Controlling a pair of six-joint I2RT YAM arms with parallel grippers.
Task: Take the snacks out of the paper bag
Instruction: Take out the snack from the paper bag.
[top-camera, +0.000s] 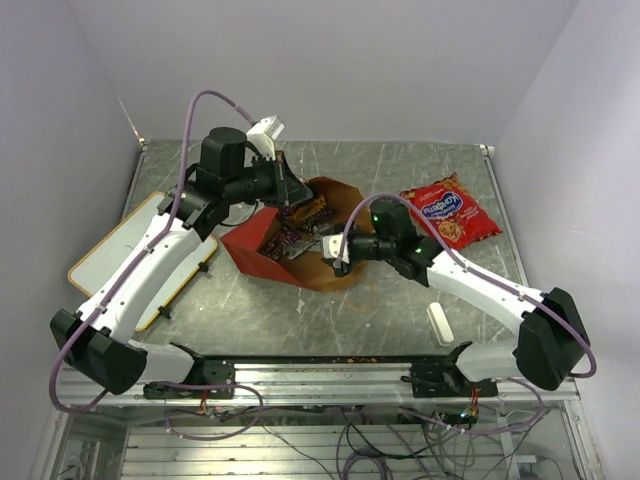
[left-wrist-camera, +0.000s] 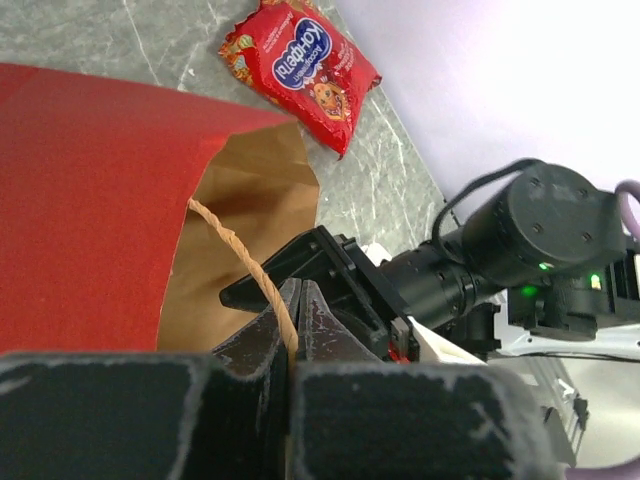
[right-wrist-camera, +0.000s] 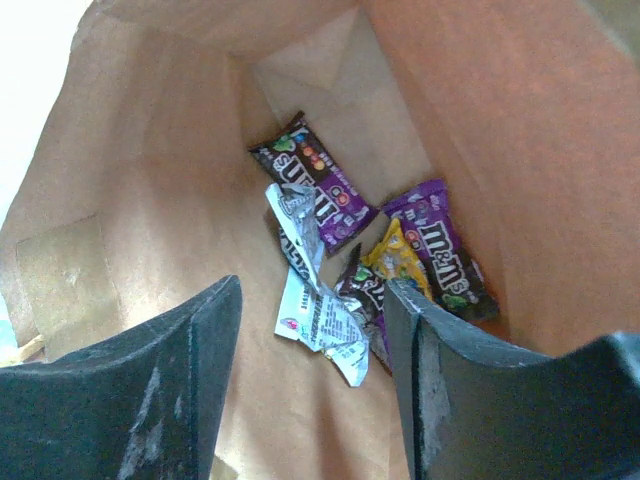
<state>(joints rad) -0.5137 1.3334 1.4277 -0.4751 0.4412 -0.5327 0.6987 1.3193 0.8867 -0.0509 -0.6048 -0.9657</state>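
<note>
My left jaws clamp the handle (left-wrist-camera: 240, 256) of the bag (top-camera: 245, 246); my right jaws gape empty over candies (right-wrist-camera: 315, 190) inside it.

Left arm (top-camera: 150, 265) was stretched forward and angled right. Left gripper (left-wrist-camera: 296, 345) was pinched tight on a tan loop handle (left-wrist-camera: 235, 250) (no gap visible between the fingers). Right arm (top-camera: 480, 285) was extended leftward across the middle. Right gripper (right-wrist-camera: 312, 390) had its jaws spread wide with nothing between them. The two wrists sat near each other.
</note>
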